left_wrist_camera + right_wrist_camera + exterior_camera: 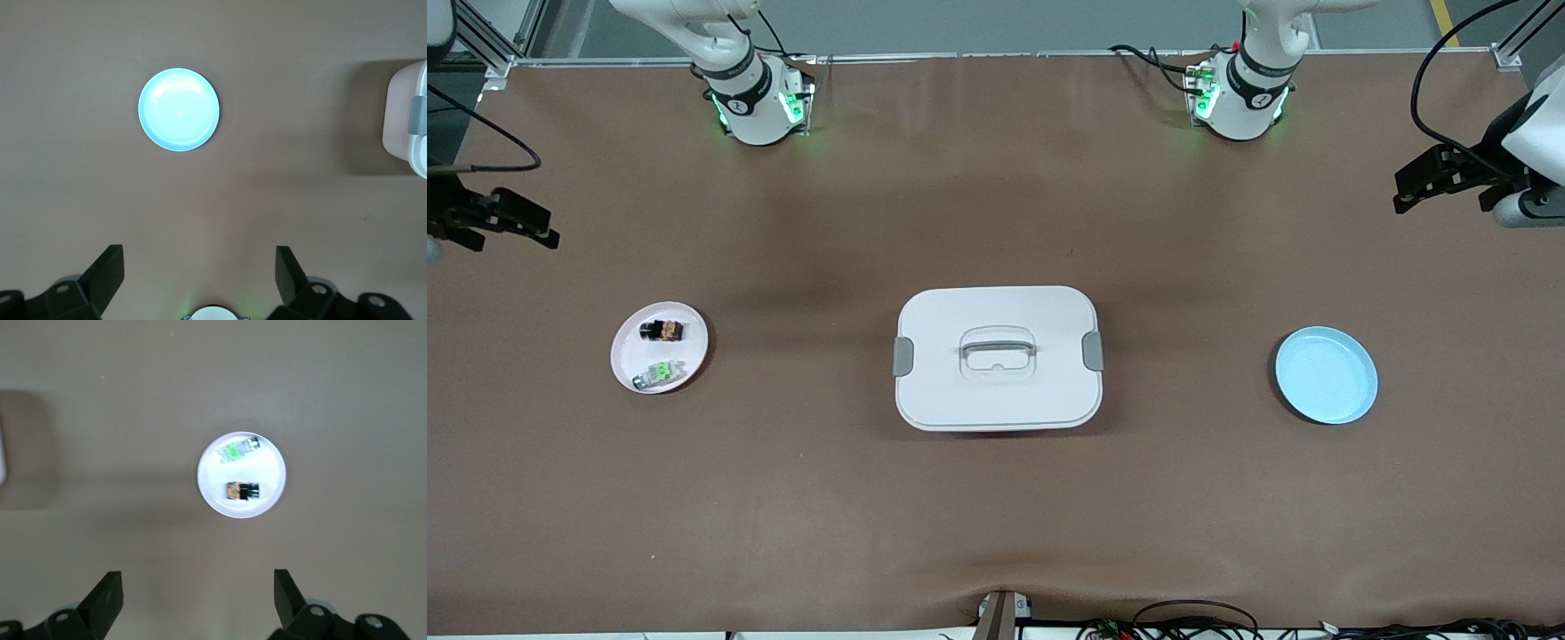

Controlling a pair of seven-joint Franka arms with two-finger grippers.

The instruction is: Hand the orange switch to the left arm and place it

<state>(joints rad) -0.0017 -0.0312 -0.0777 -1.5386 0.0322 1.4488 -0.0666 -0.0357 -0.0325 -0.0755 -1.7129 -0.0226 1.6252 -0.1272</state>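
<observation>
The orange switch [663, 331], a tiny black block with an orange-brown part, lies on a small pale plate [627, 351] toward the right arm's end of the table. In the right wrist view the orange switch [242, 491] sits on that plate [273, 477]. My right gripper [547, 228] [198, 587] hangs open and empty over bare table near that end. The white box [998, 357] with grey side latches stands mid-table, and its edge [407, 120] shows in the left wrist view. My left gripper [1403, 194] [200, 267] hangs open and empty over the left arm's end.
A grey-and-green component [660, 373] [240, 449] shares the pale plate, nearer the front camera than the switch. An empty light-blue plate [1326, 374] [179, 109] lies toward the left arm's end. Brown table mat [996, 533] stretches around the box.
</observation>
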